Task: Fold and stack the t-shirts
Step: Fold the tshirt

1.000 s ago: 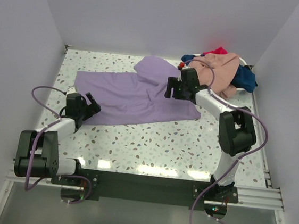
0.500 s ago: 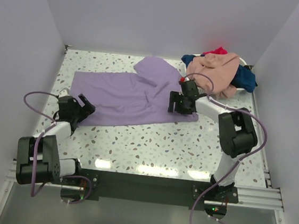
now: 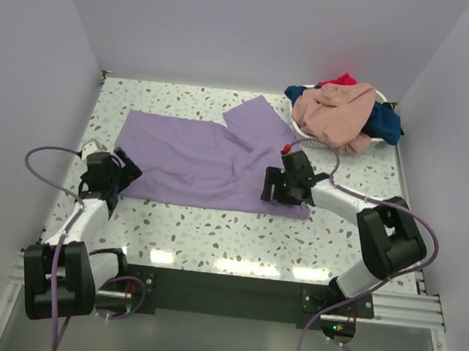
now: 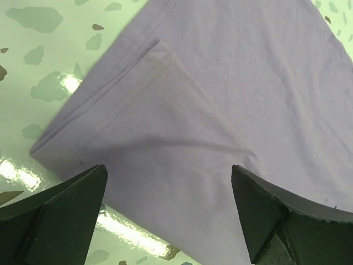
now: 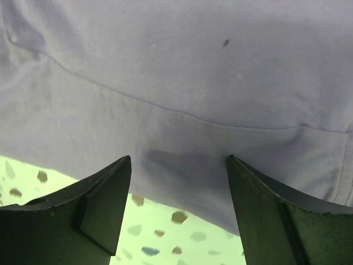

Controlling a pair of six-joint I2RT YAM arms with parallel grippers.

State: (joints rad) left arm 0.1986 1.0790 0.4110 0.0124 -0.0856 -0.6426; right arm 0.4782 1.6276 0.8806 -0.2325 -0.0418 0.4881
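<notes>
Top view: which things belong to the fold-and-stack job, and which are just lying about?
Job:
lavender t-shirt, spread out
peach-pink t-shirt, navy t-shirt and red t-shirt, heaped together far right

Just lying about:
white basket under that heap
speckled table

left end effector point(image 3: 113, 171): low, jaws spread wide | right end effector point(image 3: 286, 186): low, jaws parted (somewhat narrower)

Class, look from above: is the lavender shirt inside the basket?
No, the lavender shirt lies spread on the table, outside the basket.
</notes>
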